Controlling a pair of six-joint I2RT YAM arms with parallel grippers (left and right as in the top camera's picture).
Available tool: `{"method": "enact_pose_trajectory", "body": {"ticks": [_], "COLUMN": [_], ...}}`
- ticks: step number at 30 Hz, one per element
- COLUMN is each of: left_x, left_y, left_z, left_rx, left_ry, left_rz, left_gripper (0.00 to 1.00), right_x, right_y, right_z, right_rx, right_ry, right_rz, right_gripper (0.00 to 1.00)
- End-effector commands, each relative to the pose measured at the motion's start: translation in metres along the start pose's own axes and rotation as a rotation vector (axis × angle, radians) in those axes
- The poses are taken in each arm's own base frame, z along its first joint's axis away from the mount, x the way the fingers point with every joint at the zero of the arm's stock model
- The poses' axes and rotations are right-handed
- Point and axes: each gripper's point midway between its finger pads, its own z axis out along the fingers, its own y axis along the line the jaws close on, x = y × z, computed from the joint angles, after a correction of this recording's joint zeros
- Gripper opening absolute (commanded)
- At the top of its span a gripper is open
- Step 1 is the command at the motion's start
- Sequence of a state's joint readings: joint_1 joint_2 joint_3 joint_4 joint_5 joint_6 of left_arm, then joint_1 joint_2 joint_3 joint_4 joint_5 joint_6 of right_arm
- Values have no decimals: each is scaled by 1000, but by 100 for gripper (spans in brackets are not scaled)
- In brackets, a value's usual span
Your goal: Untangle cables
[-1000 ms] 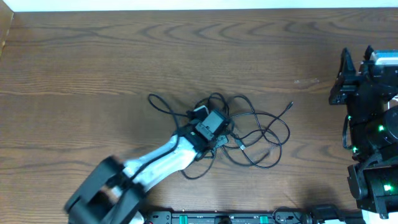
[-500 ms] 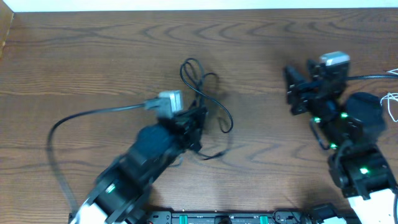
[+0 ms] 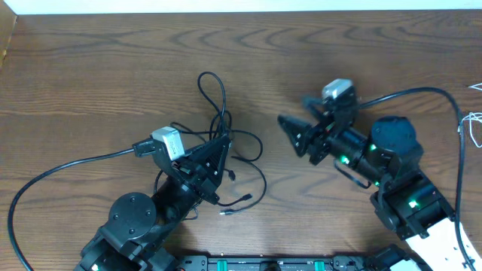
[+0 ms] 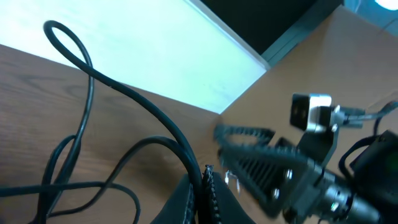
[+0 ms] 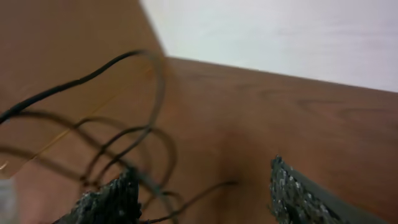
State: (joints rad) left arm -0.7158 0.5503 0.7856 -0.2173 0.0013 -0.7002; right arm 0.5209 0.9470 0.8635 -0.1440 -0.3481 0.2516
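Observation:
A tangle of thin black cables (image 3: 226,135) hangs from my left gripper over the table's middle, with a loop reaching up (image 3: 212,84) and a plug end at the lower part (image 3: 226,213). My left gripper (image 3: 223,144) is shut on one black cable (image 4: 155,121), which runs up from between the jaws (image 4: 204,183) in the left wrist view. My right gripper (image 3: 294,134) is open and empty, just right of the tangle, fingers pointing left toward it. In the right wrist view the black cables (image 5: 124,149) lie blurred ahead of the open jaws (image 5: 202,186).
The thick black cord of the left arm (image 3: 53,177) curves over the table's left part. A thick cord of the right arm (image 3: 422,94) arcs at the right. A thin white cable (image 3: 473,124) lies at the right edge.
The left gripper has moved up with its cable, stretching the tangle. The right arm has swung left toward the tangle, its gripper open.

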Motion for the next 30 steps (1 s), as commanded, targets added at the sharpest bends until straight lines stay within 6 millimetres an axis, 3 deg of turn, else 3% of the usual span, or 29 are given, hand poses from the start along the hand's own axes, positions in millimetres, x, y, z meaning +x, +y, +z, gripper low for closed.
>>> {"method": "enact_pose_trajectory", "body": {"ticks": [1,9,14,19,21,25,30], "left_x": [-8,-22,-29,-26,-24,-15,-10], "left_y": [-10,-42,-69,-79,-80,-81,-96], "left_z": [-3,-8,-15,-17,-15,-9,-6], "left_rx": [43,193,325,378,381,393,468], "left_ry": [-23,-56,-67,-40,-18,39,82], "left_rz": [-30,-62,-50,-69,-111,-173,-156], "left_gripper": [8,8,8,8,8,8,8], "right_x": [13,32,34,32,31,28,28], "right_y": [20,47,54,55,55,56,56], "right_z": [2,7,9,9,9,9,9], "right_rx": [-91,-180,-202,-204,-205,-208,-209], "right_ry": [38,78,66,60,56,43,41], "right_rz": [-35,-49,-79,-82,-83,-88,-88], "right_gripper": [66,66,67,67,64,42,36]}}
